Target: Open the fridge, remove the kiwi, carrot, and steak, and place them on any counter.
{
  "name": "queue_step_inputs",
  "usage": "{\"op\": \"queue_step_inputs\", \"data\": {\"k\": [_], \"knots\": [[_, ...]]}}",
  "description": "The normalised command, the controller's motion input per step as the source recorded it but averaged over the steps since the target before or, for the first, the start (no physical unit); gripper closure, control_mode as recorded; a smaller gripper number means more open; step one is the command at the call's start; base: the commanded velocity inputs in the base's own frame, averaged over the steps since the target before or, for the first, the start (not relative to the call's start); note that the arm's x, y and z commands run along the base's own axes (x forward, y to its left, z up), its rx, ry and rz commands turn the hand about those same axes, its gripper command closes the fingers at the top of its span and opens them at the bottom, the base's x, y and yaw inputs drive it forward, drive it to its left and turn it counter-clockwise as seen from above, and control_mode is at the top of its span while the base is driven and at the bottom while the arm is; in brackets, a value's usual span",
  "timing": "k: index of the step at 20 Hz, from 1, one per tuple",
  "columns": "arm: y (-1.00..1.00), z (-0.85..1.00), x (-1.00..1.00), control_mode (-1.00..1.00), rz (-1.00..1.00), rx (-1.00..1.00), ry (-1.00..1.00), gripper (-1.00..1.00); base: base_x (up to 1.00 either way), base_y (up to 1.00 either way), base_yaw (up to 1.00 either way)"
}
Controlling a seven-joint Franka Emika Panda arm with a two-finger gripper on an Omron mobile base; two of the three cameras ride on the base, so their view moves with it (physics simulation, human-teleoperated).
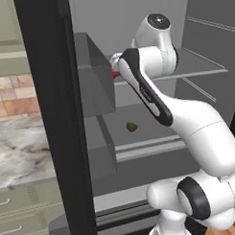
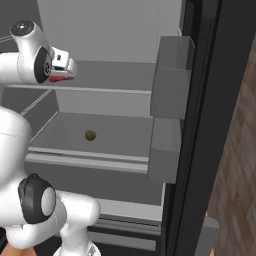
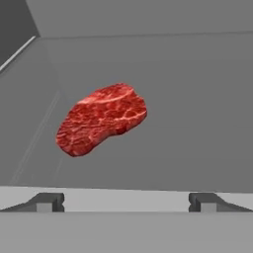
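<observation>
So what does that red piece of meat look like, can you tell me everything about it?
The steak is a flat, bright red slab with thin white marbling and a paler streak of fat along its upper edge. Its outline is uneven, wider at one end and rounded at the other. It looks raw. It lies flat on a light grey shelf inside the fridge, with nothing else touching it. The open end effector sits just in front of it, with both fingertips short of the meat.
</observation>
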Motion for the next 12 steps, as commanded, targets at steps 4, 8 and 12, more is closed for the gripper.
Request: {"op": "queue_step_inputs", "data": {"k": [4, 8, 12], "knots": [[0.40, 0.00, 0.22, -1.00, -0.09, 0.00, 0.00, -1.00, 0.00, 0.00, 0.00], [0.12, 0.00, 0.22, -1.00, -0.13, 0.04, 0.04, -1.00, 0.00, 0.00, 0.00], [-0.19, 0.00, 0.19, -1.00, -0.02, 0.07, 0.07, -1.00, 0.00, 0.00, 0.00]]}}
